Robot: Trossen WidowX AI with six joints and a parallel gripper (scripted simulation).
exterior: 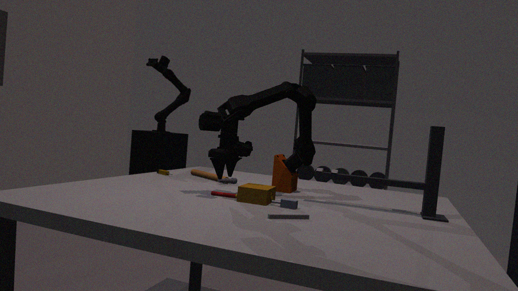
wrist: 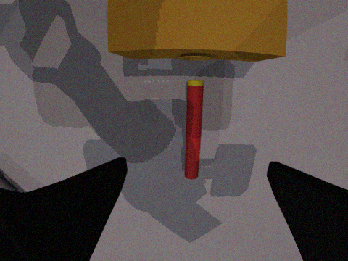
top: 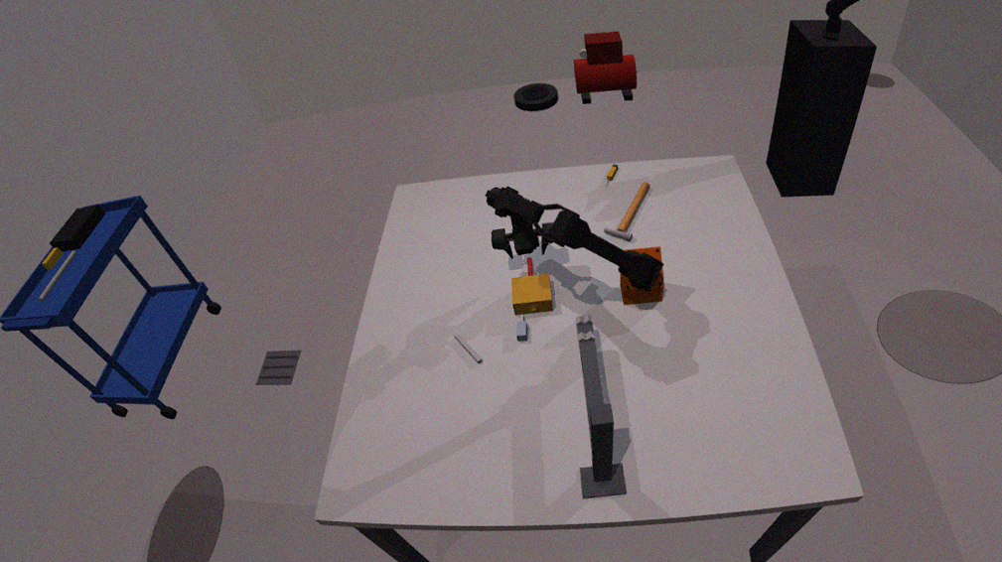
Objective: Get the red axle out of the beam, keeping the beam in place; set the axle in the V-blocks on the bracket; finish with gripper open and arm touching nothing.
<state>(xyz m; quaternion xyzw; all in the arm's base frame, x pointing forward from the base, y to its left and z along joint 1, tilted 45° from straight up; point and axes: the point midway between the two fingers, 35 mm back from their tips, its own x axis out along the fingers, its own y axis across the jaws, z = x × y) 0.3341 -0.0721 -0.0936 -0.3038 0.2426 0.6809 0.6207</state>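
The red axle lies on the table, its yellow end toward the beam; the wrist view shows a gap between them. The yellow beam rests flat on the table, its bore facing the axle. My gripper is wide open and empty, above the axle's far end, with a finger out to each side. The grey bracket stands on the table; the V-blocks at the end of its arm hold nothing.
A small grey block on a thin rod is beyond the beam. A grey bar lies near it. A hammer and a yellow screwdriver lie toward the back. My arm stands on an orange base.
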